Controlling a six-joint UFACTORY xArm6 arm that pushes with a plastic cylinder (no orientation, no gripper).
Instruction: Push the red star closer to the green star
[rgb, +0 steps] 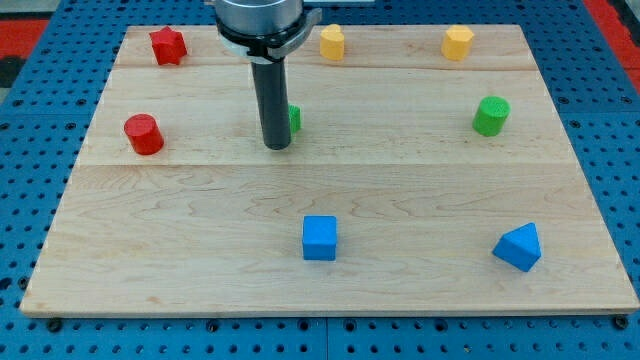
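My tip (277, 146) rests on the wooden board (330, 280) near its middle; it is a plain rod with nothing to spread or pinch, so it grips nothing and only touches by its side. Just beside it, to the view's right, a green block (294, 119) peeks out from behind the rod. I take it for the green star, though most of it is hidden and I cannot make out its shape, nor whether the rod touches it.

The red star (168, 45) sits well away from my tip, up and to the view's left, near the board's top edge. A red cylinder (144, 134) lies to the left of my tip, between me and that side of the board.

To shove the red star toward the green one, I judge I must get round to its far, upper-left side first, so I stand on the wrong side for now. Swinging past the red cylinder risks knocking it.
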